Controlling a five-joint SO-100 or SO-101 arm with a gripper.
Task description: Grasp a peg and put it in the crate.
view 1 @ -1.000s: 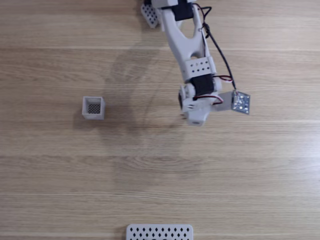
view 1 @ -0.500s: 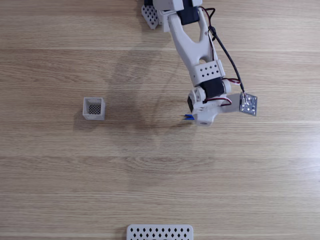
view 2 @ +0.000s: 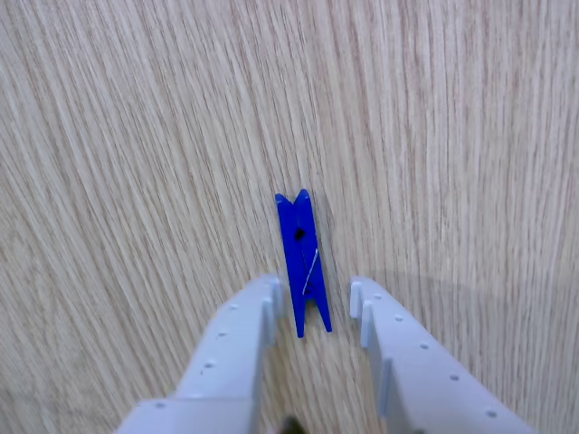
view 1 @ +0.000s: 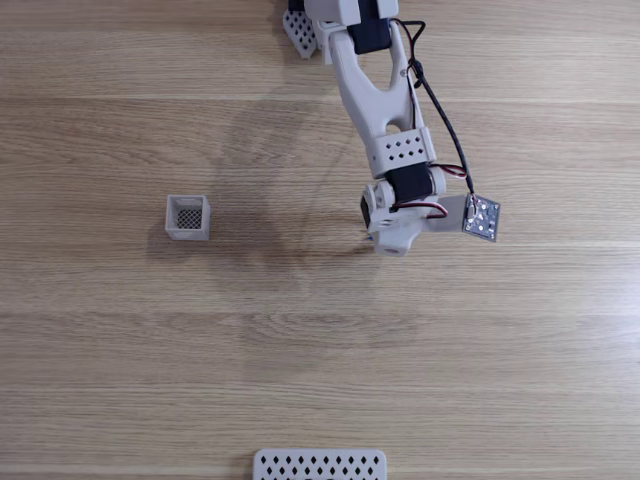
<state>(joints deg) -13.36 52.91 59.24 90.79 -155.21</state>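
In the fixed view, the white arm [view 1: 385, 110] reaches down from the top edge over the wooden table [view 1: 120, 330], its wrist end hanging right of centre with a small square board [view 1: 481, 217] sticking out to its right on a pale flat bracket. The crate [view 1: 187, 216] — a tiny white open box with a dark mesh bottom — stands upright well apart to the left of the arm. A white panel with diamond-shaped holes [view 1: 318, 465] lies at the bottom edge. In the other view, the camera looks down past the pincer [view 2: 315, 307] onto the wood grain. The peg [view 2: 301, 260], bright blue and slim, lies flat on the table, running nearly straight away from the camera. Its near, splayed end sits between the two white fingers [view 2: 262, 312], which stand close on either side — a gap shows on each side, so nothing is gripped.
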